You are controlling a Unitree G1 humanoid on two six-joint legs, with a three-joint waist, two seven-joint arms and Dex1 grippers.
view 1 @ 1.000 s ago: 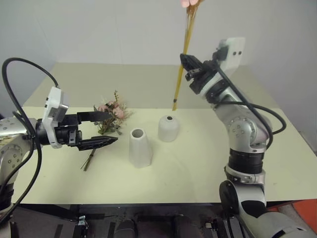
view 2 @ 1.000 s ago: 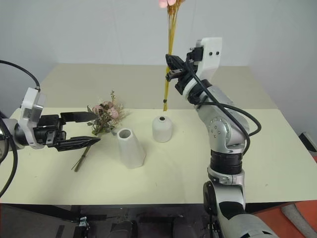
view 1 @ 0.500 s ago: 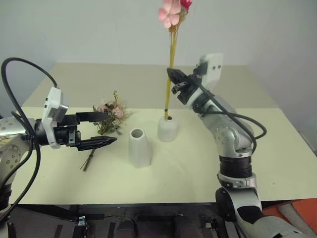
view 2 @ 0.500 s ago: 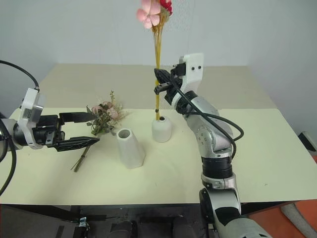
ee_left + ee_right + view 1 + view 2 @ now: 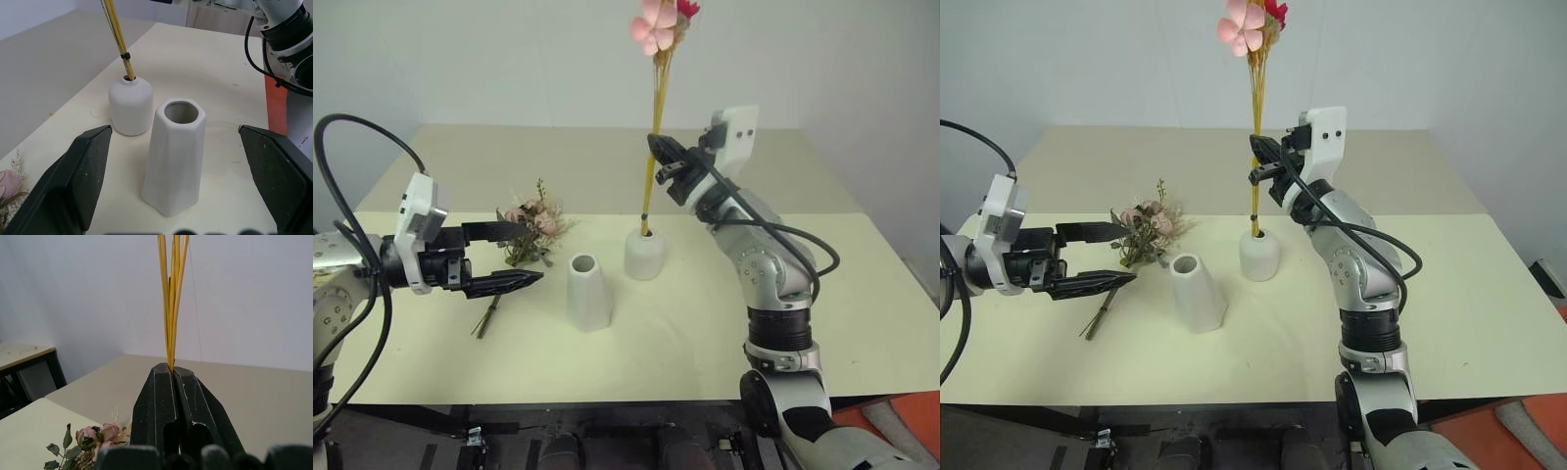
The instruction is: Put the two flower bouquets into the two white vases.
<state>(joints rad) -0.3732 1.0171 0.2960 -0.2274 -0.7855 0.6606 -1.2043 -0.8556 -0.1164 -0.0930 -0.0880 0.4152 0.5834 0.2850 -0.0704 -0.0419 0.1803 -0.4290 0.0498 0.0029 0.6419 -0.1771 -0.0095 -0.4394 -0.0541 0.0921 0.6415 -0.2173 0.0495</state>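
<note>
The slim bouquet (image 5: 653,147) of yellow stalks with pink and red blossoms stands nearly upright, its stalk ends in the top hole of the short dome vase (image 5: 644,257). My right gripper (image 5: 657,158) is shut on the stalks partway up, above the vase. The taller cone vase (image 5: 587,292) stands empty, just left and nearer. The bushy bouquet (image 5: 530,231) of pink roses lies on the table further left. My left gripper (image 5: 537,253) hovers open beside it, pointing at the cone vase (image 5: 173,156), nothing between its fingers.
The pale yellow table (image 5: 705,333) has free room to the right of and in front of the vases. A second table top (image 5: 558,157) joins behind it, against a plain grey wall. The near edge runs well below the vases.
My right gripper brought the slim bouquet down and leftward; its stalk ends, hanging above the dome vase a second ago, now sit in the hole. The left arm stayed still.
</note>
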